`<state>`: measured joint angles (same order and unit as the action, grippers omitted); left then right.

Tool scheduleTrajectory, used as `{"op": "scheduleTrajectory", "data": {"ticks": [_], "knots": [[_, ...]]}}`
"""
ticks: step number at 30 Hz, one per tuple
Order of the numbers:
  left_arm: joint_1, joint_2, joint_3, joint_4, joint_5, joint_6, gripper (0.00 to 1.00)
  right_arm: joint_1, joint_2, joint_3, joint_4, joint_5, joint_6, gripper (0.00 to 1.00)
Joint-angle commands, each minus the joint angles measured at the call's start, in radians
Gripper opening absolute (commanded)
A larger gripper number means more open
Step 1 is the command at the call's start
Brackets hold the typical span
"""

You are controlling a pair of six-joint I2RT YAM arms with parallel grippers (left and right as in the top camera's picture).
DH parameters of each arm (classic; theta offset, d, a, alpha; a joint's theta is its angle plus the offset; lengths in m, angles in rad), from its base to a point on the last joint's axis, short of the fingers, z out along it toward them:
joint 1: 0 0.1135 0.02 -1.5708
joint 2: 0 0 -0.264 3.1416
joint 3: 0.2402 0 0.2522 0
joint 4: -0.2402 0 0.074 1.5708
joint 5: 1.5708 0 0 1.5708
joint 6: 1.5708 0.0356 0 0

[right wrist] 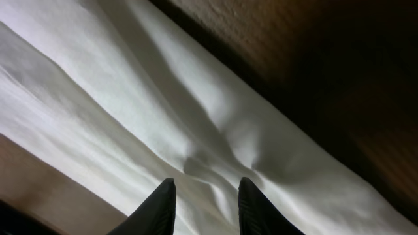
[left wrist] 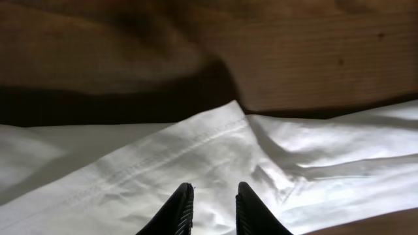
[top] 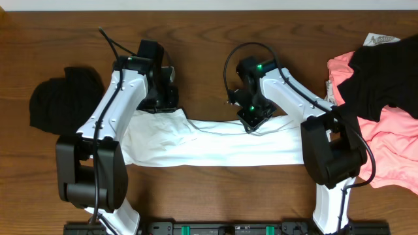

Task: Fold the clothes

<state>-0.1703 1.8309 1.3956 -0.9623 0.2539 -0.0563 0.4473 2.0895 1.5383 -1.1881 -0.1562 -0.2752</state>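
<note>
The white T-shirt (top: 215, 147) lies as a long flat band across the middle of the table. My left gripper (top: 163, 104) is above its far left corner. In the left wrist view the fingers (left wrist: 214, 189) stand a narrow gap apart over the white T-shirt (left wrist: 163, 163), beside a stitched hem. My right gripper (top: 251, 124) is on the band's far edge, right of centre. Its fingers (right wrist: 206, 183) stand apart over a pucker of the white T-shirt (right wrist: 130, 98), and creases run out from it.
A black garment (top: 62, 98) lies bunched at the left of the table. At the right edge a coral-pink garment (top: 392, 143) is heaped with another black garment (top: 385, 72) on top. Bare wood table (top: 215, 189) shows in front of the shirt.
</note>
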Motion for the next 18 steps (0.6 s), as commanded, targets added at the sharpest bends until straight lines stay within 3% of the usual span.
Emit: {"op": "scheduleTrajectory", "data": {"ticks": [1, 9, 18], "knots": [[0.002, 0.045, -0.064, 0.014, -0.026, -0.013, 0.23, 0.010, -0.030, 0.016, -0.004, 0.003, 0.013, 0.31], [0.000, 0.064, -0.203, -0.039, 0.071, -0.039, 0.20, 0.009, -0.030, 0.016, -0.002, 0.017, 0.013, 0.31], [0.000, 0.064, -0.301, 0.001, 0.068, -0.039, 0.20, 0.007, -0.030, 0.016, 0.000, 0.029, 0.014, 0.31]]}}
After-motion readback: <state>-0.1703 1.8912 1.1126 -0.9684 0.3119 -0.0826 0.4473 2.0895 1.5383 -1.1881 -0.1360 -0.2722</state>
